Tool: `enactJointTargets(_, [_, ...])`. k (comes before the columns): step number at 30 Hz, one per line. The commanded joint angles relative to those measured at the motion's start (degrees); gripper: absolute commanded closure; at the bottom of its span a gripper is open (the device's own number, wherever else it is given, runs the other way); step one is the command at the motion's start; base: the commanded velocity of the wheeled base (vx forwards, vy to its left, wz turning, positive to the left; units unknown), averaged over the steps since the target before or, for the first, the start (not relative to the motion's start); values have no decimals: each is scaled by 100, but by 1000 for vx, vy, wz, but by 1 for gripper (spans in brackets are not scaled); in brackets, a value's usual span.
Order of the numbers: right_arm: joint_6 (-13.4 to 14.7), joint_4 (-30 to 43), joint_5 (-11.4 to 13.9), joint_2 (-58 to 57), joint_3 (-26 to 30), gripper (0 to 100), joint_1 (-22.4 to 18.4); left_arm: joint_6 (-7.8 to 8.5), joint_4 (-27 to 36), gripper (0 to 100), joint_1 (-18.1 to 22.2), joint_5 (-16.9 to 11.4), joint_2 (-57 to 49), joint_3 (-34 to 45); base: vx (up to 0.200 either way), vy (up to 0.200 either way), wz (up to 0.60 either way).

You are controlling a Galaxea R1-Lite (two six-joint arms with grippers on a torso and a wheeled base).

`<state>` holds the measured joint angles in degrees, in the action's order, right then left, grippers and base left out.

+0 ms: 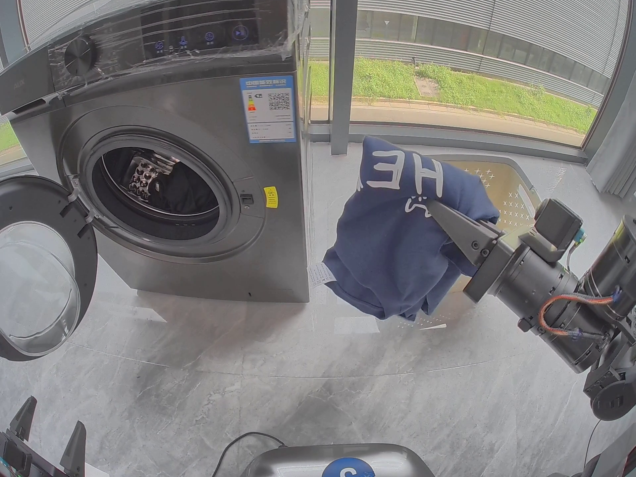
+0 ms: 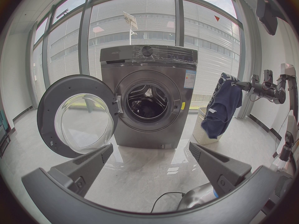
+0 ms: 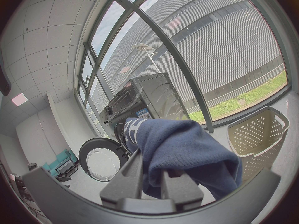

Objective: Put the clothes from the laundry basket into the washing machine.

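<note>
Blue garment (image 1: 391,246) hangs pinched in the closed right gripper (image 1: 435,208), laundry basket (image 1: 513,183) just below and beyond it. Step: transfer. Next move calls for carrying leftward into the washing machine (image 1: 199,187), its door (image 1: 40,266) open; left gripper (image 2: 149,151) spread, empty

Right of the washer (image 1: 285,253), the shirt (image 1: 391,253) covers most of the basket (image 1: 510,187); only its far rim and a patch of wall show, and what lies inside cannot be told. The right gripper (image 1: 437,208) has its fingertips buried in the shirt's folds. In the washer's drum (image 1: 156,220), dark cloth (image 1: 185,197) sits in shadow, its kind unclear; a patterned piece (image 1: 142,177) beside it may be cloth or drum part. The washer's door (image 1: 40,266) is cut by the head view's edge. Well before the washer, the left gripper (image 1: 53,425) shows just two fingertips above that view's lower edge. The washer's label (image 1: 268,108) is too small to read.
</note>
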<state>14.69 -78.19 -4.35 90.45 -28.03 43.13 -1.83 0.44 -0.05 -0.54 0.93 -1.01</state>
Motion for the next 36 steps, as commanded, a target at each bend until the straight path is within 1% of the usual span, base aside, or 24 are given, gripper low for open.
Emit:
enactJointTargets(1, [-1, -3, 5, 16, -1, 100, 2, -2, 0, 0, -4, 1, -40, 75, 0, 0, 0])
enactJointTargets(16, [-1, 6, 13, 34, 25, 100, 2, -2, 0, 0, 5, 10, -40, 75, -200, 0, 0])
enactJointTargets(22, [-1, -3, 13, 60, 34, 100, 2, -2, 0, 0, 5, 1, -40, 75, 0, 0, 0])
enactJointTargets(36, [-1, -3, 5, 51, 34, 100, 2, -2, 0, 0, -4, 1, -40, 75, 0, 200, 0])
